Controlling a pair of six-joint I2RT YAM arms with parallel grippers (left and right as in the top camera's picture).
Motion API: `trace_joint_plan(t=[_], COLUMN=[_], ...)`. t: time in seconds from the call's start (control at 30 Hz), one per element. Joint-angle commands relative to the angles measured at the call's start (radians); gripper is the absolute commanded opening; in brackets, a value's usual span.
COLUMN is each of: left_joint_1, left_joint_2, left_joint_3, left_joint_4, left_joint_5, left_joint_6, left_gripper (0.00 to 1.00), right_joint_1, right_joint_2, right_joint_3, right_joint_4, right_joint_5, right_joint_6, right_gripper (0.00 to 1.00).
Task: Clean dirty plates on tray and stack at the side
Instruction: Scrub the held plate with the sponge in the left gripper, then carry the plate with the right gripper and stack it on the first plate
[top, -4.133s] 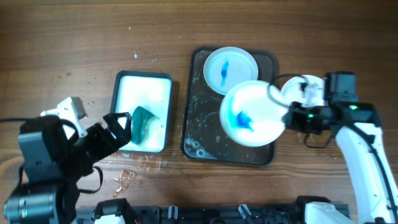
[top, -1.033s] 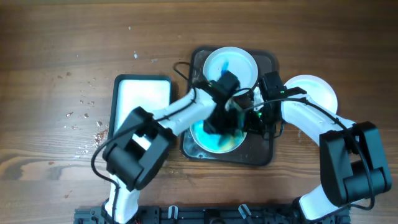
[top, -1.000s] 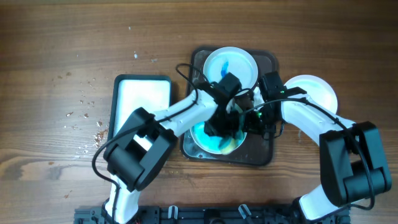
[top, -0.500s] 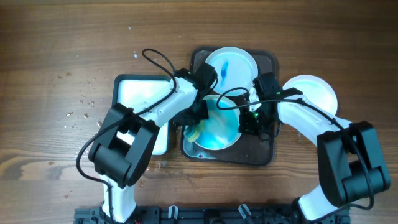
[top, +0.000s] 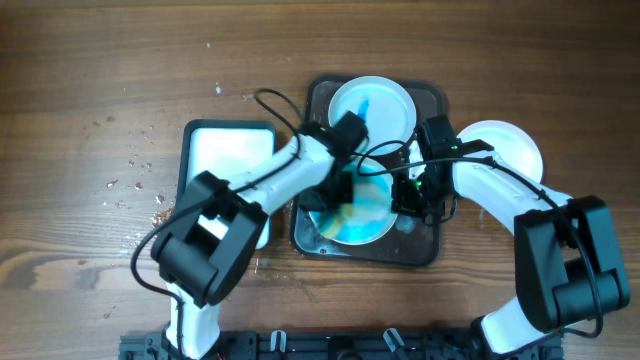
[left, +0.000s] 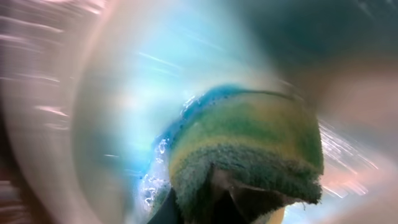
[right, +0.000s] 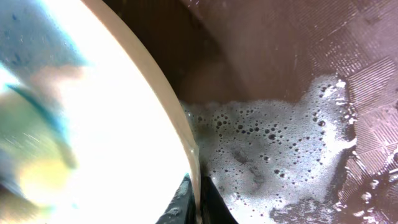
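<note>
Wooden counter (top: 100, 80), scattered crumbs on its left side. Dark tray (top: 312, 100) at centre. White basin (top: 225, 150) just left of the tray, partly under the left arm.

Three plates:
- smeared plate (top: 365, 225) in the tray's near half, its surface washed blue.
- stained plate (top: 385, 105) in the tray's far half, with a blue streak; its near edge is hidden by the arms.
- clean plate (top: 515, 145) on the counter just right of the tray, half covered by the right arm.

Foam (right: 261, 168) lies on the tray floor beside the smeared plate's rim.

Sponge (left: 249, 149), green over yellow, is pressed onto the smeared plate's face. Left claw (left: 205, 199) looks clamped on the sponge from behind; the wrist view is partly motion-blurred, but the sponge shows clearly, with dark finger shapes below it.

Right claw (right: 194, 202) pinches the right rim of the smeared plate, one finger on either side of the edge.
</note>
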Motion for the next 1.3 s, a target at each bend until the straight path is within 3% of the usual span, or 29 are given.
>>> trace_joint_plan(t=[0.0, 0.07, 0.13, 0.17, 0.23, 0.3, 0.4, 0.47, 0.53, 0.67, 0.7, 0.77, 0.8, 0.83, 0.93, 1.03, 1.13, 1.27], left_joint_1=[0.06, 0.061, 0.061, 0.061, 0.061, 0.077, 0.186, 0.322, 0.378, 0.44, 0.463, 0.489, 0.504, 0.52, 0.527, 0.527, 0.527, 0.527], left_joint_2=[0.025, 0.025, 0.014, -0.005, -0.127, -0.266, -0.478, -0.549, -0.541, -0.521, -0.521, -0.532, -0.547, -0.575, -0.682, -0.793, -0.85, -0.85], left_joint_3=[-0.024, -0.021, 0.023, 0.045, 0.074, 0.074, 0.074, 0.042, -0.068, -0.364, -0.382, -0.36, -0.324, -0.271, -0.143, -0.125, -0.125, -0.126], left_joint_4=[-0.034, -0.035, -0.101, -0.129, -0.145, -0.166, -0.259, -0.334, -0.281, 0.032, 0.076, 0.079, 0.045, -0.009, -0.124, -0.147, -0.158, -0.201], left_joint_5=[-0.538, -0.64, -0.612, -0.559, -0.285, -0.176, -0.273, -0.439, -0.442, -0.259, -0.153, -0.058, -0.015, 0.022, 0.033, 0.032, 0.032, 0.032], left_joint_6=[-0.033, -0.033, -0.096, -0.122, -0.13, -0.129, -0.126, -0.125, -0.104, -0.016, 0.046, 0.103, 0.111, 0.111, 0.135, 0.137, 0.137, 0.138], left_gripper=[0.04, 0.04, 0.04, 0.04, 0.04, 0.04, 0.04, 0.04, 0.04, 0.04, 0.06, 0.23, 0.45, 0.5, 0.63, 0.73, 0.77, 0.73], right_joint_1=[0.01, 0.01, 0.01, 0.01, 0.01, 0.01, 0.01, 0.01, 0.01, 0.011, 0.011, 0.011, 0.011, 0.007, -0.043, -0.106, -0.105, -0.08], right_joint_2=[0.028, 0.028, 0.028, 0.028, 0.028, 0.028, 0.028, 0.028, 0.016, -0.216, -0.313, -0.452, -0.544, -0.634, -0.756, -0.742, -0.632, -0.524], right_joint_3=[-0.018, -0.018, -0.018, -0.018, -0.018, -0.018, -0.018, -0.018, -0.003, 0.063, 0.076, 0.09, 0.091, 0.091, 0.091, 0.091, 0.091, 0.094], right_joint_4=[0.006, 0.004, 0.005, 0.005, 0.004, 0.001, 0.002, 0.023, 0.002, -0.124, -0.167, -0.217, -0.247, -0.275, -0.272, -0.274, -0.347, -0.276], right_joint_5=[0.075, 0.072, 0.072, 0.072, 0.072, 0.073, 0.073, 0.073, 0.073, 0.138, 0.209, 0.348, 0.48, 0.615, 0.743, 0.534, 0.126, 0.107], right_joint_6=[-0.018, -0.018, -0.018, -0.018, -0.019, -0.027, -0.045, -0.048, -0.055, -0.099, -0.099, -0.094, -0.053, -0.01, -0.021, -0.103, -0.093, -0.14], right_gripper=[0.04, 0.04, 0.04, 0.04, 0.04, 0.04, 0.04, 0.04, 0.04, 0.04, 0.04, 0.04, 0.04, 0.04, 0.04, 0.04, 0.04, 0.04])
